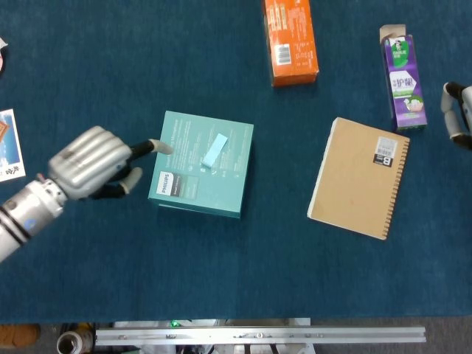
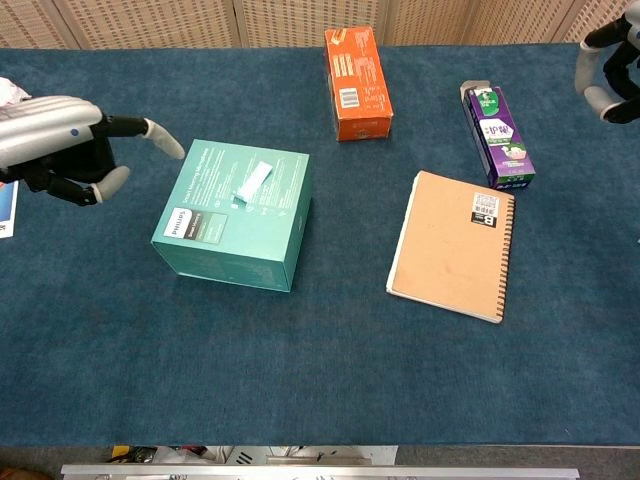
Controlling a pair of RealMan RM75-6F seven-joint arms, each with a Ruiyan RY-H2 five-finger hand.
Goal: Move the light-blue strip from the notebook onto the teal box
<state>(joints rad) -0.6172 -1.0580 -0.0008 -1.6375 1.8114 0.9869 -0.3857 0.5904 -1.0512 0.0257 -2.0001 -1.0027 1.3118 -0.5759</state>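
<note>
The light-blue strip [image 1: 214, 150] [image 2: 253, 180] lies flat on top of the teal box [image 1: 193, 181] [image 2: 222, 235], left of the table's middle. The brown spiral notebook [image 1: 354, 181] [image 2: 445, 250] lies to the right with nothing on its cover but a small label. My left hand [image 1: 90, 164] [image 2: 55, 135] hovers just left of the box, holding nothing, one finger stretched toward the box's left edge and the others curled. My right hand [image 1: 459, 118] [image 2: 608, 65] shows only partly at the right edge, away from the notebook, with nothing in it.
An orange carton [image 1: 290, 40] [image 2: 355, 85] lies at the back centre. A purple carton [image 1: 402, 77] [image 2: 500, 135] lies behind the notebook. A printed card [image 1: 9, 144] sits at the far left edge. The table's front edge runs along the bottom.
</note>
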